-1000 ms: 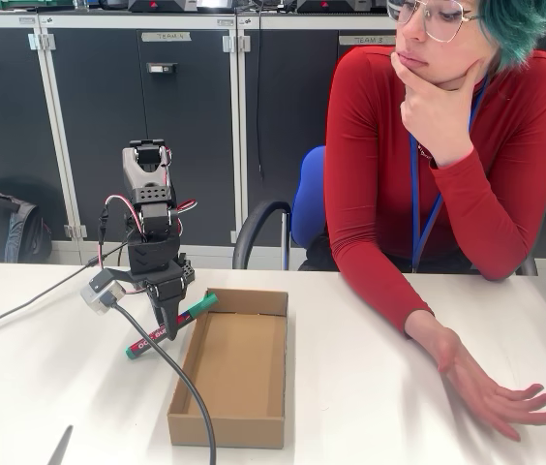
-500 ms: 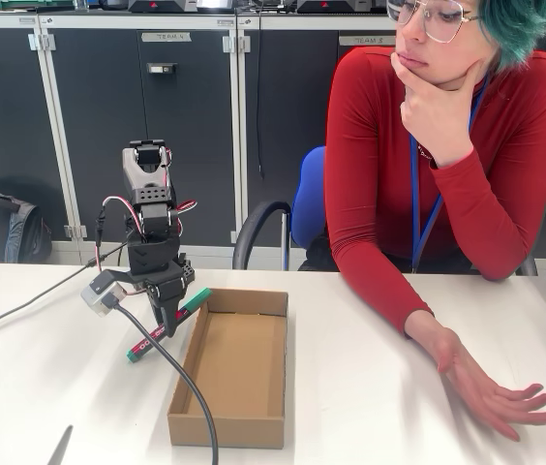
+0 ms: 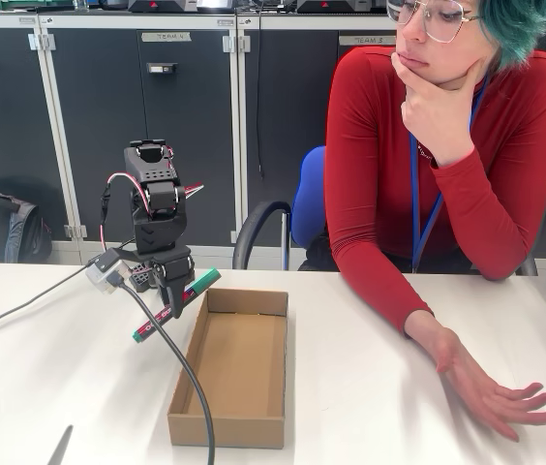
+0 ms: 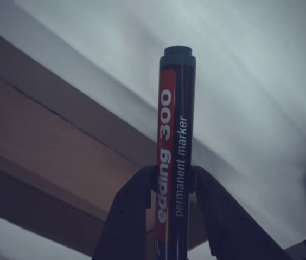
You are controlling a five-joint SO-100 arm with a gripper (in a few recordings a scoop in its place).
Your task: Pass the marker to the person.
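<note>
In the fixed view the marker [image 3: 174, 306], green at both ends with a red label, hangs tilted above the white table, left of the cardboard box. My black gripper [image 3: 173, 308] is shut on its middle. The wrist view shows the marker [image 4: 173, 141] held between my two dark fingers, its red label reading "edding 300 permanent marker", end cap pointing up in the picture, and my gripper [image 4: 172, 187] shut around it. The person [image 3: 447, 145] in a red top sits behind the table at the right, one hand [image 3: 491, 392] resting palm-up on the table, the other at the chin.
An open, shallow cardboard box [image 3: 234, 363] lies on the white table [image 3: 370, 387] just right of my gripper. A black cable [image 3: 181, 373] runs from my arm to the front edge. A blue chair [image 3: 292, 218] and dark cabinets stand behind.
My gripper has lifted the marker off the table and raised it, the arm leaning slightly right. The person has stayed still.
</note>
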